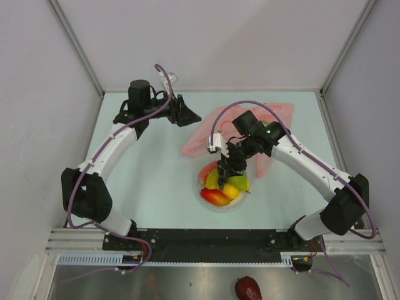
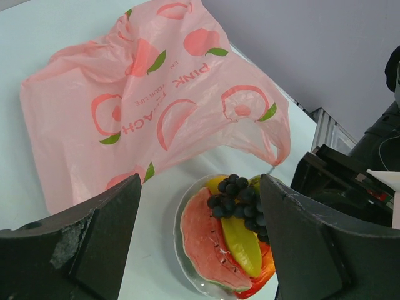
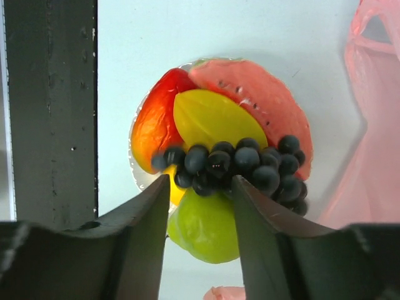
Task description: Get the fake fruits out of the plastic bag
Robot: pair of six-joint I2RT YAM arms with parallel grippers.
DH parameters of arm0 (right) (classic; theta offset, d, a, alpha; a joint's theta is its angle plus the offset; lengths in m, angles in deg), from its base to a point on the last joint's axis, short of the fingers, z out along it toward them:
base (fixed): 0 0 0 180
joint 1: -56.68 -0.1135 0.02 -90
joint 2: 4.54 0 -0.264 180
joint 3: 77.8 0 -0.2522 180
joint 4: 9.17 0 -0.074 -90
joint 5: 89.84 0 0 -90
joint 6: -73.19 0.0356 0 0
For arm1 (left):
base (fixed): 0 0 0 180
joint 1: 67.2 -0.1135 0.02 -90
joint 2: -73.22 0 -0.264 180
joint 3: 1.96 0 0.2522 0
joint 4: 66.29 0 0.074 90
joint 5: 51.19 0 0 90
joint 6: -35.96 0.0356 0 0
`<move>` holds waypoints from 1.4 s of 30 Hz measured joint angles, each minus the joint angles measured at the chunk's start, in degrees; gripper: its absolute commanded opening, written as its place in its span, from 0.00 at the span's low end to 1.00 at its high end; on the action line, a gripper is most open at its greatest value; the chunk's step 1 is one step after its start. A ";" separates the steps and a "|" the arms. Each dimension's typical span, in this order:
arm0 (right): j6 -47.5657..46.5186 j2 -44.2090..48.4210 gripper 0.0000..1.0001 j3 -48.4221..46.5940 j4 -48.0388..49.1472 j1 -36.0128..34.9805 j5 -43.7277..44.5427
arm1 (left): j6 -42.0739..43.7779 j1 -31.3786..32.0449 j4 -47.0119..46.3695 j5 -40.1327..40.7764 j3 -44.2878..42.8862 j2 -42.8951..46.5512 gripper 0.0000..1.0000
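Observation:
The fake fruits lie heaped on a white plate (image 1: 245, 199): a red-orange mango (image 3: 153, 128), a yellow fruit (image 3: 209, 119), a pinkish-red slice (image 3: 262, 94), a green pear (image 3: 200, 228) and a dark grape bunch (image 3: 244, 162) on top. My right gripper (image 3: 201, 181) hovers just over the heap, open, its tips beside the grapes and holding nothing. The pink plastic bag (image 1: 200, 134) lies flattened behind the plate. My left gripper (image 2: 200, 181) is open and empty at the back left, apart from the bag (image 2: 156, 106).
A dark red apple (image 1: 248, 289) lies on the metal surface in front of the arm bases, off the table. White walls close the table at the back and both sides. The right arm reaches over the bag's right part.

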 measured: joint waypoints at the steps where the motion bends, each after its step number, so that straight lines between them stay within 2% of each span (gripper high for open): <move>1: -0.07 0.00 0.53 0.00 -0.04 -0.04 0.11 | 0.00 0.00 0.00 -0.13 0.00 0.00 0.81; 13: 0.39 4.81 0.59 0.00 -0.07 -0.24 1.79 | -0.02 0.00 0.02 -0.68 -0.70 0.00 0.81; 20: 1.40 7.32 0.63 0.28 -1.05 -2.93 4.39 | -0.74 0.00 0.04 -1.05 -1.05 0.55 0.82; 30: 3.02 10.64 0.65 2.45 -1.75 -5.27 8.61 | -0.07 0.00 2.19 -0.57 2.51 9.46 0.82; 34: 3.15 14.34 0.66 6.16 -0.17 -5.09 9.22 | 5.42 0.00 7.80 2.47 2.47 11.41 0.83; 42: 8.44 18.47 0.68 10.40 4.83 -0.57 6.78 | 26.73 0.00 29.55 12.76 -2.08 10.88 0.84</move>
